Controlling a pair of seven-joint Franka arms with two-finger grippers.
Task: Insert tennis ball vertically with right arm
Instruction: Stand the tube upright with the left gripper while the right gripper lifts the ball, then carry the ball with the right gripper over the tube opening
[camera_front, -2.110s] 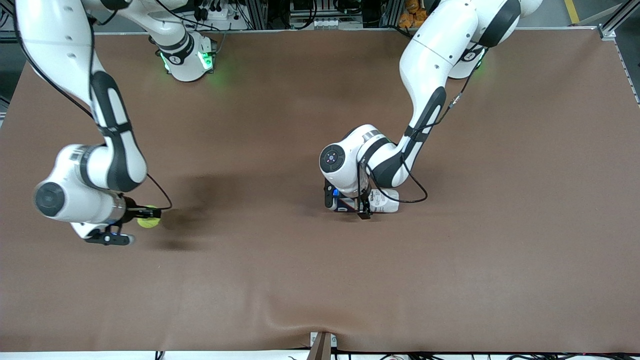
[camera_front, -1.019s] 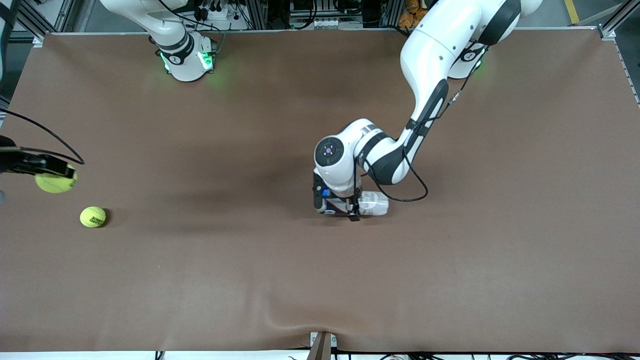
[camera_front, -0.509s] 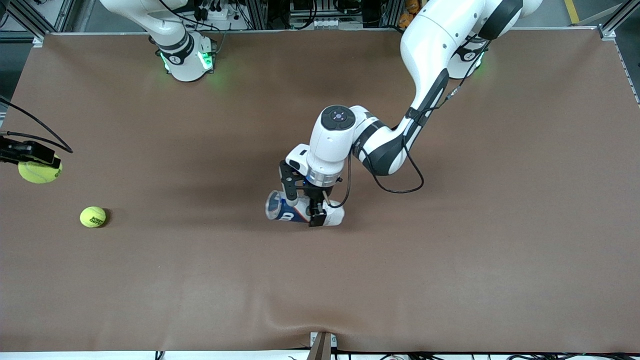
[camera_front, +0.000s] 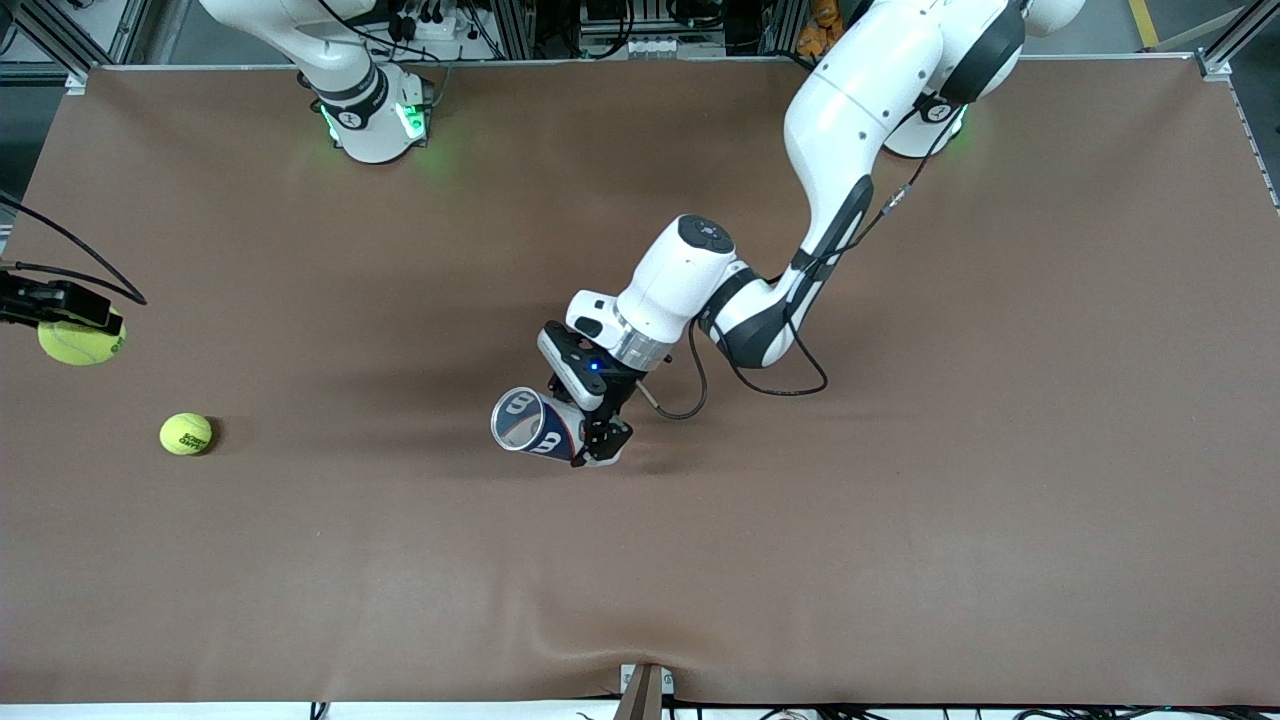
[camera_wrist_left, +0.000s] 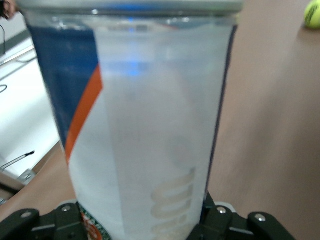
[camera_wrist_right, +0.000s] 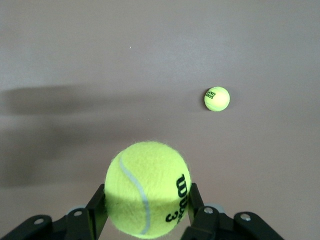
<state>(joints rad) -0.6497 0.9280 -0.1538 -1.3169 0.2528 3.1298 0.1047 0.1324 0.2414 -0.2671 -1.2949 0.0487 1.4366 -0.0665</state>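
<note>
The right pincer (camera_front: 70, 322), clamped on a ball (camera_front: 80, 341), hangs over the worktop (camera_front: 900, 520) edge; a spare ball (camera_front: 186, 434) lies nearby. Mid-worktop, the left pincer (camera_front: 590, 425) grips a tilted can (camera_front: 535, 424), with bare worktop between.

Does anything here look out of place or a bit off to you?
One tennis ball lies loose on the table at the right arm's end. The right gripper holds another ball. The left gripper holds the can tilted, not upright.
</note>
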